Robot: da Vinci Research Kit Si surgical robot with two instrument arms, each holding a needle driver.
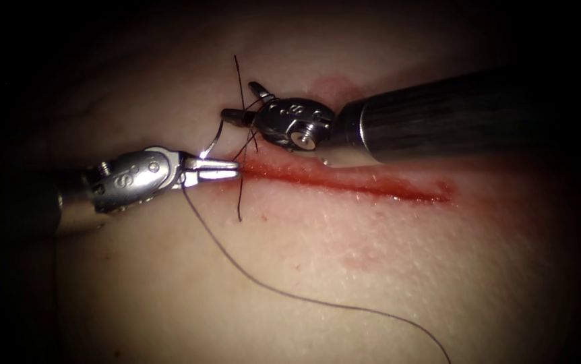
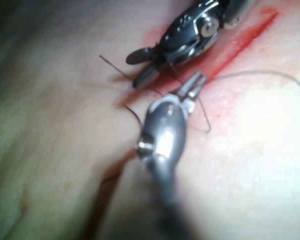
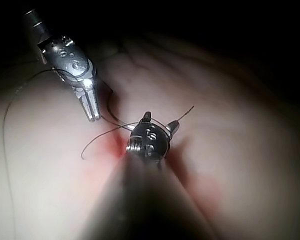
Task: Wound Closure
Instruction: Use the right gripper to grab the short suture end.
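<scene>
Jaws first: the right tool (image 1: 247, 101) stands with its jaws spread wide, one blade pointing up and left, the other left toward the needle. The left tool (image 1: 226, 168) has its jaws drawn together at the left end of the cut (image 1: 351, 180); whether they pinch thread or tissue there I cannot tell for sure.

Endoscope view: the needle (image 1: 213, 140) shows as a bright curved sliver between the two tools, its upper end at the lower blade of the right tool, its lower end just above the left tool's jaws. It appears to lie above the tissue (image 1: 385, 269), not in it. Dark thread ends (image 1: 239, 121) stand up across the left end of the cut. A long thread (image 1: 290, 293) trails from the left tool down and right over the tissue. Red fluid (image 1: 398, 189) lines the cut.

Left wrist view: the left tool (image 2: 196, 82) points its closed tip at the red cut (image 2: 240, 42), the right tool (image 2: 142, 65) open just beyond. Thread (image 2: 270, 74) curves away.

Right wrist view: the right tool (image 3: 159, 122) spread open, thread (image 3: 97, 140) crossing beneath; the left tool (image 3: 92, 110) near, tip closed.
</scene>
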